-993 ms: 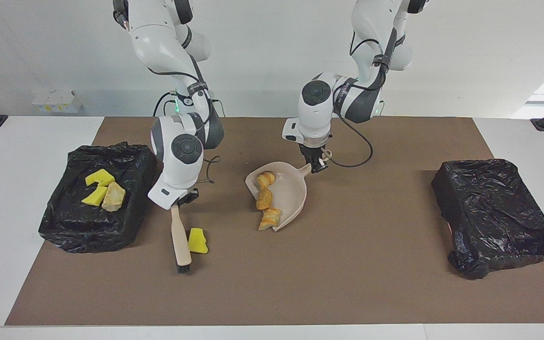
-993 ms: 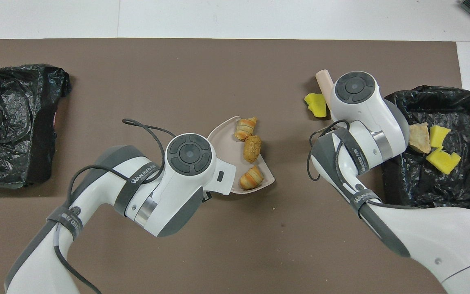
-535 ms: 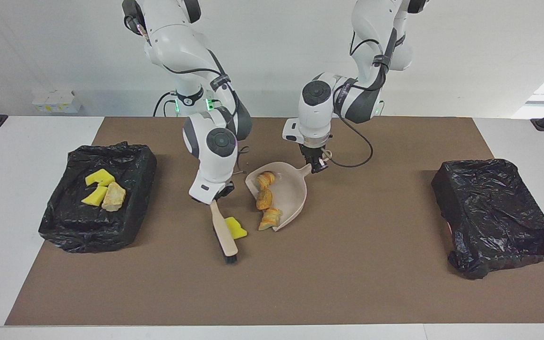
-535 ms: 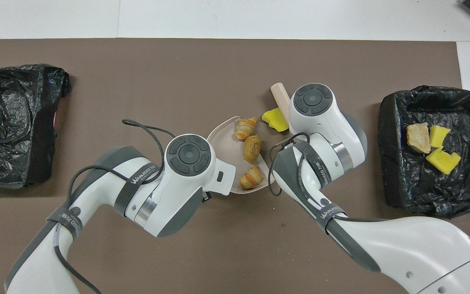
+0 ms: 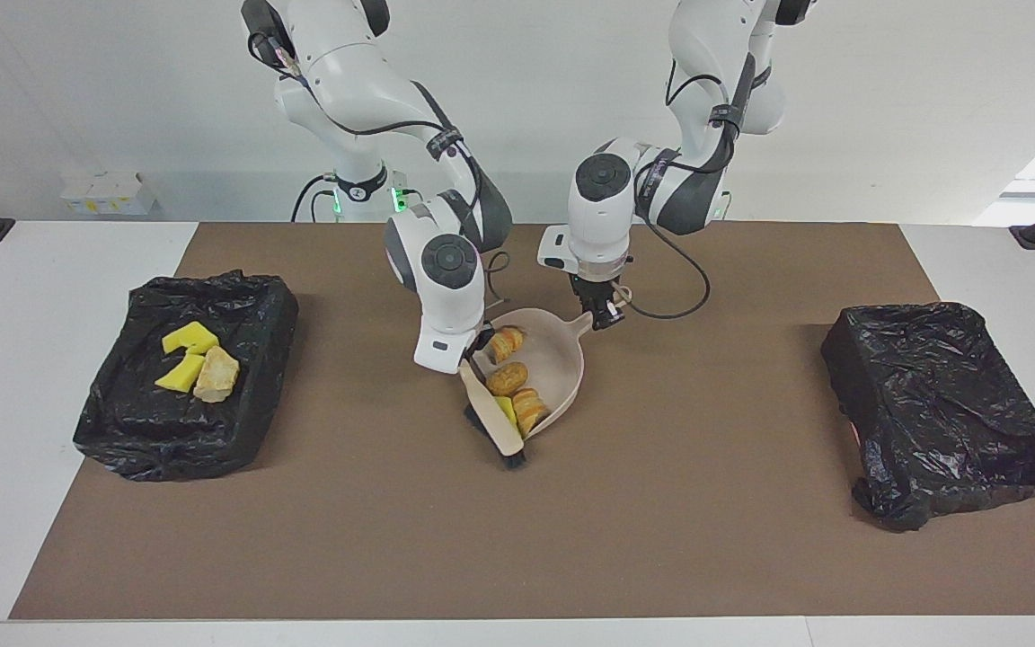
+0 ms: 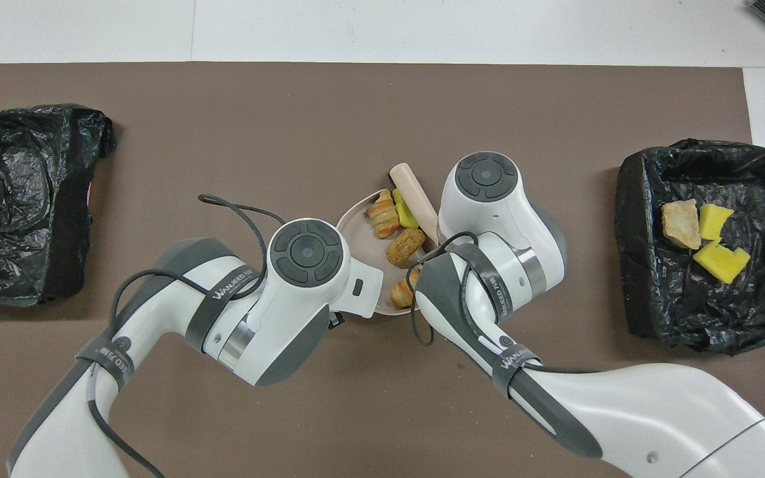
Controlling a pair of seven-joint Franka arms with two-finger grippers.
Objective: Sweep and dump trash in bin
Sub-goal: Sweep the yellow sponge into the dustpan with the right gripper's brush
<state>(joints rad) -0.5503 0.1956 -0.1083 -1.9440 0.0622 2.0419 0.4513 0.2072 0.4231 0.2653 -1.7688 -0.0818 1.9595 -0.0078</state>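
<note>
Four trash lumps are contained in the dustpan, held by the closed left gripper; the brush is gripped by the right gripper. Lumps are judged light, loose; the pan should be carried level

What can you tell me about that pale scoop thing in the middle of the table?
The dustpan is a beige, smooth pan that looks like plastic, with a raised rim and a short handle. It lies on the brown mat, midway between the two black-lined bins. The left end effector is shut on its handle. Three orange-brown lumps and a yellow foam chunk lie in it. The brush rests across its open mouth.
</note>
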